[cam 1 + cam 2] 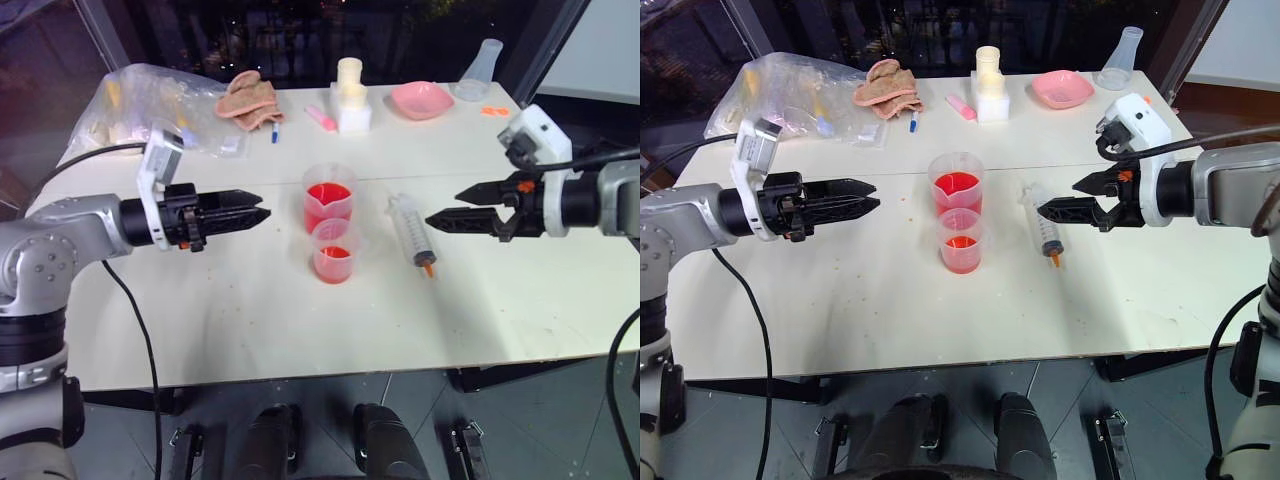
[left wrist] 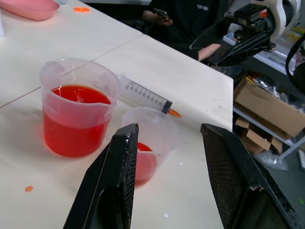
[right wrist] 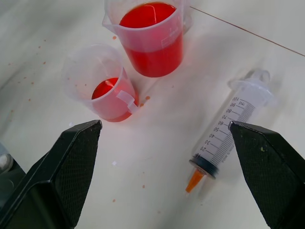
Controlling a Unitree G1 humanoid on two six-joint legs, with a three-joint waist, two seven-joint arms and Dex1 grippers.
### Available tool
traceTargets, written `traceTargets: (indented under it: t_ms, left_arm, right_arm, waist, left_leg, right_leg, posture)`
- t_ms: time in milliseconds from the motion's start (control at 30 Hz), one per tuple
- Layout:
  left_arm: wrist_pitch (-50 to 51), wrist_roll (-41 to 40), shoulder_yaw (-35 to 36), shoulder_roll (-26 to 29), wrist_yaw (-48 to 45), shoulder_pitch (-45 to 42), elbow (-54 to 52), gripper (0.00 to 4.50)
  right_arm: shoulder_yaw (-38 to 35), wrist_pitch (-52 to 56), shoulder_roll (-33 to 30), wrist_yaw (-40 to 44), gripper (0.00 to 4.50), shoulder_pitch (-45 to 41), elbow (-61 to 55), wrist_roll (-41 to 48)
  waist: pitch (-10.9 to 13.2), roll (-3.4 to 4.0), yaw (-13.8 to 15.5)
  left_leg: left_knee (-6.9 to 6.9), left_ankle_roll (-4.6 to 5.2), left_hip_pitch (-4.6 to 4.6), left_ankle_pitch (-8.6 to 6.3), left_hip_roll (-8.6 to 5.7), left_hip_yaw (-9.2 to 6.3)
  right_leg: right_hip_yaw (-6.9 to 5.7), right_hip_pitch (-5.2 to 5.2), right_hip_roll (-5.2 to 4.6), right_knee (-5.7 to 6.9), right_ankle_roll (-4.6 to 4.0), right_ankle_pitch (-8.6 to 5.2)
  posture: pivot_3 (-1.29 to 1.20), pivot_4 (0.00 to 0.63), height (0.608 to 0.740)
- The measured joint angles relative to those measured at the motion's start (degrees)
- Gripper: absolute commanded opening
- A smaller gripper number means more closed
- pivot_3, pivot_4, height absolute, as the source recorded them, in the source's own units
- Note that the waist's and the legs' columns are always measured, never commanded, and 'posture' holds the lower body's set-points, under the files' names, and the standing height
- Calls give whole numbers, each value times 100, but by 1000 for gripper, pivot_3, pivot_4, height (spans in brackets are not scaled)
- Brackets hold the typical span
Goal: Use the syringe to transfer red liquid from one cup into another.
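Table (image 1: 250, 330): pale, flecked with small red drops around the cups.
Big cup (image 1: 329, 198): clear plastic, upright near the table's middle, red liquid (image 3: 152, 47) filling about half of it.
Small cup (image 1: 335, 251): clear, upright, just beside the big cup at its 6 o'clock; shallow red pool at the bottom.
Syringe (image 1: 412, 232): flat on the table at 3 o'clock of the cups, near but apart from them; orange tip (image 3: 194, 180) toward 5 o'clock, plunger end toward 11 o'clock; barrel looks clear, touched by neither gripper.
Left gripper (image 1: 262, 213): at 9 o'clock of the cups, hovering above the table, pointing level toward them; fingers (image 2: 112, 181) parted with a clear gap, holding nothing.
Right gripper (image 1: 432, 220): at 3 o'clock of the syringe, above it, tilted down toward it; fingers (image 3: 71, 162) spread wide, empty.
Far edge, 12 o'clock: pink dish (image 1: 420, 99), white block with a cream bottle (image 1: 350, 95), crumpled cloth (image 1: 250, 97), plastic bag (image 1: 150, 105), clear flask (image 1: 480, 70).
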Motion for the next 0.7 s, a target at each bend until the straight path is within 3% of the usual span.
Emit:
traceTargets:
  t_ms: [233,433,700]
  left_arm:
    - [-6,41,-12,-102,8,-17,16,2180]
    - [-89,127,-68,-234,108,-9,-20,2180]
    - [2,-36,159,-255,473,338,-372,2180]
  right_arm:
    - [658,1,216,-739,4430,-483,980,-239]
    - [1332,-4,1576,-1554,4430,-1750,3656,-977]
    - [2283,-898,2350,-1147,4430,-2342,6102,-2393]
  waist:
    - [0,0,-5]
    - [0,0,-34]
    - [0,0,-23]
  left_leg:
    - [-2,0,-1,0,0,1]
    - [-4,-1,-1,1,-1,8]
    - [-4,-18,-15,11,-20,11]
  right_leg:
    - [1,-3,0,0,-1,0]
    - [6,-9,4,3,12,11]
    - [3,-19,-3,2,15,13]
  posture:
    - [0,150,740]
    - [0,150,740]
    - [0,150,740]
